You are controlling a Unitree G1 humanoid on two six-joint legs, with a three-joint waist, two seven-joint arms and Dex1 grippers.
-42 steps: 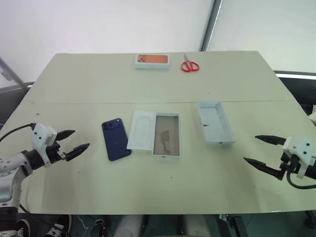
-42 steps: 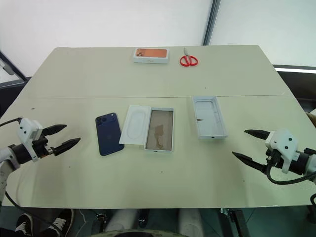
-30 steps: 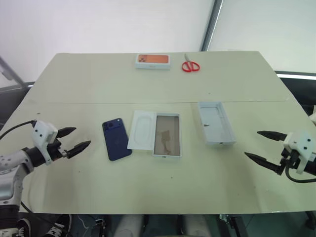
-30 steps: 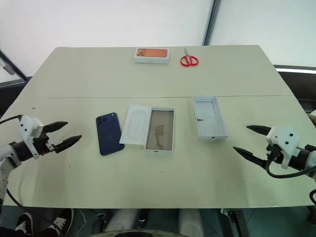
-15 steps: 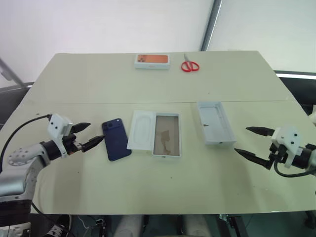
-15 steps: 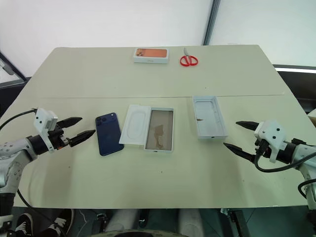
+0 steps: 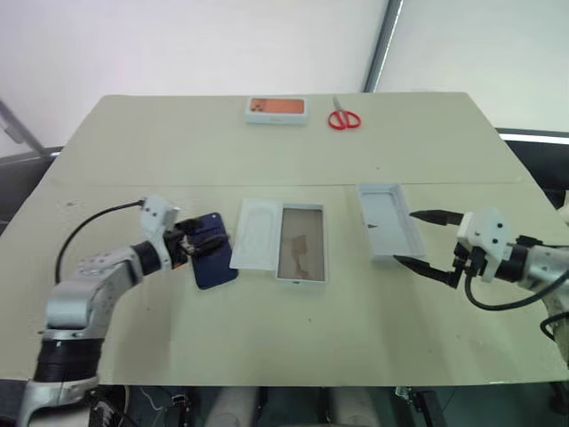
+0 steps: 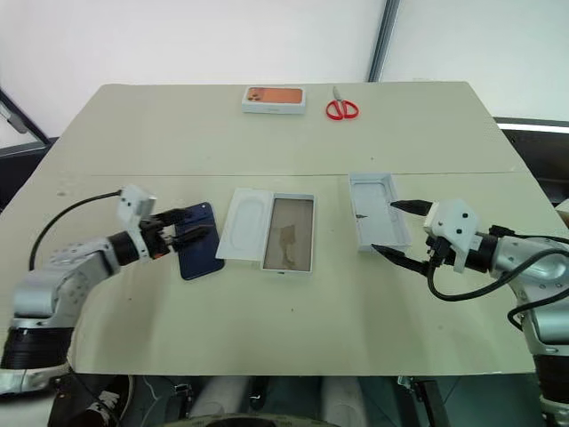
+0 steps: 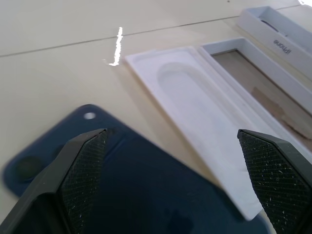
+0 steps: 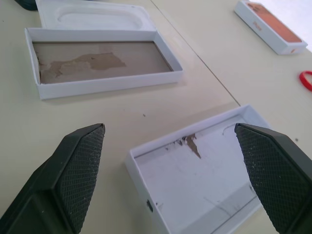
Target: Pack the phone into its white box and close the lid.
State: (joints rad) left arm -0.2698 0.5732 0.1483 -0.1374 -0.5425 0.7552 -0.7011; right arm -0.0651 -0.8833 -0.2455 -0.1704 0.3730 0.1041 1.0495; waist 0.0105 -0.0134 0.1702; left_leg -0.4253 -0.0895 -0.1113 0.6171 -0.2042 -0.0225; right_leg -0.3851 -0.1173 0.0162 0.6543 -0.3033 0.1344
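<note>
Slim navy-blue glossy phone [image 7: 210, 250] — flat on the table, left of centre; left gripper [image 8: 188, 235] spread wide over it. Right gripper [image 7: 420, 238] gapes empty beside the deep white cardboard lid [image 7: 388, 221]. Straddle the phone's long edges squarely before closing — glossy back likely slips.

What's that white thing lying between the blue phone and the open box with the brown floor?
A thin white insert with an oblong recess, beside the white box and right of the phone, seen in the head views.
</note>
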